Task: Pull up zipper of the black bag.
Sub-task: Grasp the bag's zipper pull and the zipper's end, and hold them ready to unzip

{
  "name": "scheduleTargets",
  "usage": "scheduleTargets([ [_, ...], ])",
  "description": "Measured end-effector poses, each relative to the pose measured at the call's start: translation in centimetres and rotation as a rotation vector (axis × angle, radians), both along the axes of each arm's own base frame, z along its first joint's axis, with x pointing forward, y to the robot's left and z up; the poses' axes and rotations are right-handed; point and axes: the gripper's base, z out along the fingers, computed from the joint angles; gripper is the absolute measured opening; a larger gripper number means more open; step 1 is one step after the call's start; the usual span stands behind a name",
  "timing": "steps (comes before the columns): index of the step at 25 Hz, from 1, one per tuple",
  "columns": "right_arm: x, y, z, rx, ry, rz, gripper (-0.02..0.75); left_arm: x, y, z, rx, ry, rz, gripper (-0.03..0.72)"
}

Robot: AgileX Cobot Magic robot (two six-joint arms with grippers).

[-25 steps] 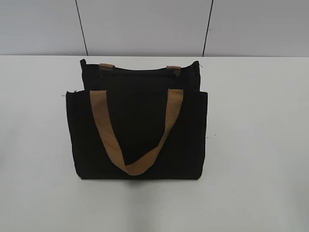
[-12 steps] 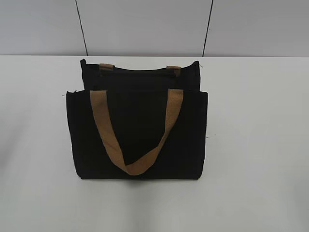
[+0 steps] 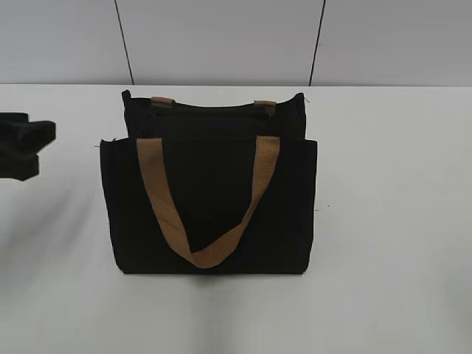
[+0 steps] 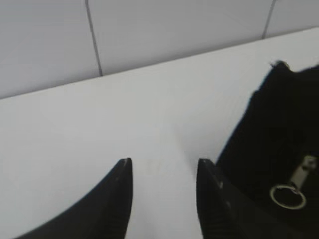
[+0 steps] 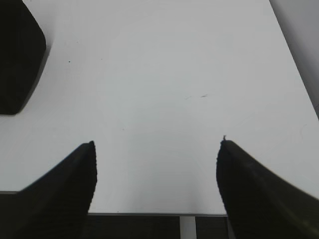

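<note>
Left tool (image 4: 162, 172): tips spread apart, nothing between, over bare white counter (image 4: 99, 129). Right tool (image 5: 155, 152): tips spread wide, nothing held, over counter too. Black bag (image 3: 210, 195) standing in middle of counter, tan handle (image 3: 206, 210) hanging down front. Small silver pull tab with ring (image 4: 294, 186) on zipper (image 4: 305, 167) near bag top. New since last look: left tool now at left edge. Bag just right of left tool, not touching; at far left of right tool's view.

white table (image 3: 391, 221), grey panelled wall (image 3: 221, 40)
</note>
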Motion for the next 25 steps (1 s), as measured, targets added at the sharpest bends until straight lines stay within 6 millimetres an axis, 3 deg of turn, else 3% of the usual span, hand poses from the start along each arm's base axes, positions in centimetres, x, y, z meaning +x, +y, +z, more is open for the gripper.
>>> scheduleTargets([
  [3,0.0,0.0,0.0,0.000,0.000,0.000,0.568,0.5,-0.6,-1.4,-0.026,0.033,-0.117,0.317],
  [9,0.0,0.0,0.0,0.000,0.000,0.000,0.568,1.3,1.5,-3.9,-0.009,0.150,-0.275,0.317],
  [16,0.0,0.0,0.0,0.000,0.000,0.000,0.568,3.7,0.4,-6.4,-0.003,0.175,-0.607,0.333],
  [20,0.0,0.0,0.0,0.001,0.000,0.001,0.568,5.1,-0.6,-8.1,-0.019,0.161,-0.704,0.393],
  [25,0.0,0.0,0.0,0.001,0.000,0.001,0.568,6.4,-2.5,-10.3,-0.011,0.171,-0.793,0.401],
])
